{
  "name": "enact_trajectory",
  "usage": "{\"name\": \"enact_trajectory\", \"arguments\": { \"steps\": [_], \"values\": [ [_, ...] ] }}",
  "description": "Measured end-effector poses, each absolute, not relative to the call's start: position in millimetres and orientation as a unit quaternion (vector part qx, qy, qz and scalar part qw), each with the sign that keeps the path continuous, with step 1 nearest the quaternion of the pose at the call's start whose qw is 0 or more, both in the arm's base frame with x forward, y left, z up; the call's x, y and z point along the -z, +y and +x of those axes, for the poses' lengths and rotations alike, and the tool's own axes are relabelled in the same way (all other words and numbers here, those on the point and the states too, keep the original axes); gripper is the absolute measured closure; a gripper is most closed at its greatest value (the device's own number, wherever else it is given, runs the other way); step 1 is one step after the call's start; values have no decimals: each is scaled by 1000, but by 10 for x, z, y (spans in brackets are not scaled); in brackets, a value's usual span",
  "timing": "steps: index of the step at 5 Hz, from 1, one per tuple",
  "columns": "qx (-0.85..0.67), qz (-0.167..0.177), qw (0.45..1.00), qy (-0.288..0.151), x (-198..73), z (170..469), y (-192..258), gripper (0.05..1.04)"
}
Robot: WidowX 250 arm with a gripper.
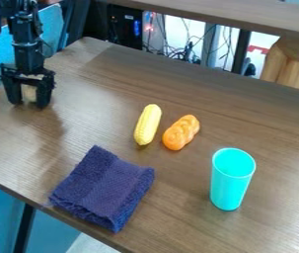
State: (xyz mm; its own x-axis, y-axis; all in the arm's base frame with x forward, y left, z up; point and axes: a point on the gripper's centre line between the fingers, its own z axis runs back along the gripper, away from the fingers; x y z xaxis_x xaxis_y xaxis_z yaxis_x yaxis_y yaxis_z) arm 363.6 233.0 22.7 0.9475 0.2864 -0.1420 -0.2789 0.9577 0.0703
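Beside the lower-left edge of the wooden table (270,227), a folded navy terry towel (103,189) is lying below and to the right of the black gripper (28,104), which is hanging by the upper-left corner; it is open wide, but whether it is gripping something, I cannot tell. Farther right, a yellow toy corn cob (147,124) is pointing nearly upright in view, beside an orange braided roll (181,132); a turquoise cup (231,185) is standing nearer the camera.

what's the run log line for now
black gripper upper left | yellow toy corn beside orange braided bread | folded purple cloth | upright turquoise plastic cup
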Motion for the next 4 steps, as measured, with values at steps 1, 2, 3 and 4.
{"name": "enact_trajectory", "arguments": {
  "steps": [1,2,3,4],
  "values": [
    [-141,27,987,74,-223,3685,2308,353],
    [-148,24,986,68,-236,3659,2265,496],
    [-148,23,986,74,-262,3506,2177,519],
    [-133,46,986,92,-499,3189,1973,519]
  ]
}}
